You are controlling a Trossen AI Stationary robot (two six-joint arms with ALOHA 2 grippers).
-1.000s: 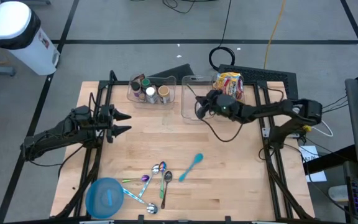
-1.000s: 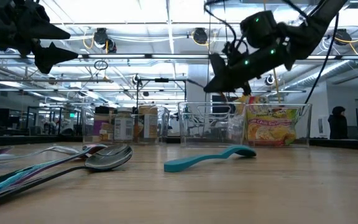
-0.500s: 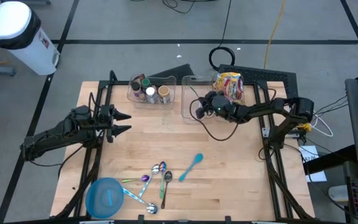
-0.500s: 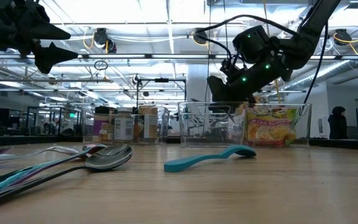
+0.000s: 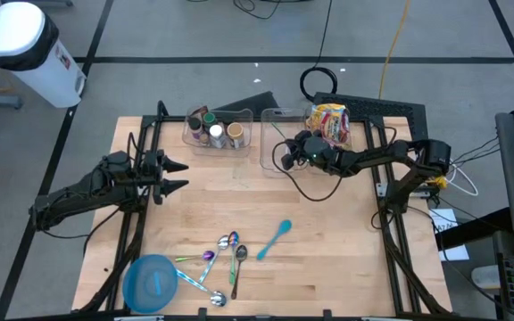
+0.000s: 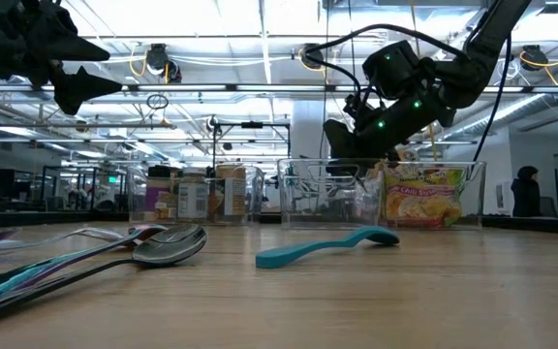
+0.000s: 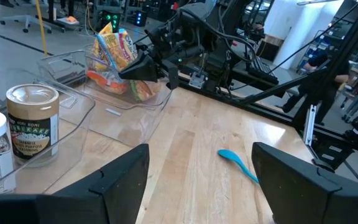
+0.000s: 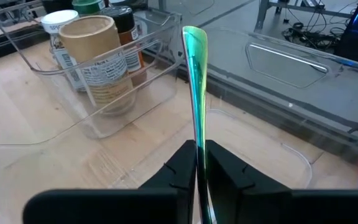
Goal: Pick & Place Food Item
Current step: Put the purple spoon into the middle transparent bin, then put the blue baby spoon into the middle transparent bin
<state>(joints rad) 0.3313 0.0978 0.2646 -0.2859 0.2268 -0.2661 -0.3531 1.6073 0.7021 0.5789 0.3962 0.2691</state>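
Holding a thin green strip [image 8: 194, 87] pinched upright between its nearly shut fingers, the right gripper [image 5: 286, 156] hangs over the empty clear bin [image 5: 275, 143] at about 12 o'clock on the tabletop [image 5: 328, 259]; what the strip belongs to cannot be told, though the right wrist view shows it standing on edge above the bin's floor. At roughly 1 o'clock from the tabletop's centre, just beside that bin on its 3 o'clock side, a yellow and red food packet [image 5: 330, 120] stands in its own clear container, and the low view shows the packet [image 6: 424, 199] behind the clear wall, below the right arm. On the empty bin's 9 o'clock side, another clear bin [image 5: 212, 132] carries several jars, among them a brown-lidded tub [image 8: 95, 56] with a printed label. The left gripper [image 5: 175, 176] waits near 9 o'clock, raised off the wood, its fingers spread wide and holding nothing. Toward 6 o'clock lies a teal spoon [image 5: 276, 238] on its own, and close by at its 8 o'clock a cluster of metal spoons [image 5: 226, 254] with coloured handles. A blue bowl [image 5: 150, 283] sits near the 7 o'clock corner
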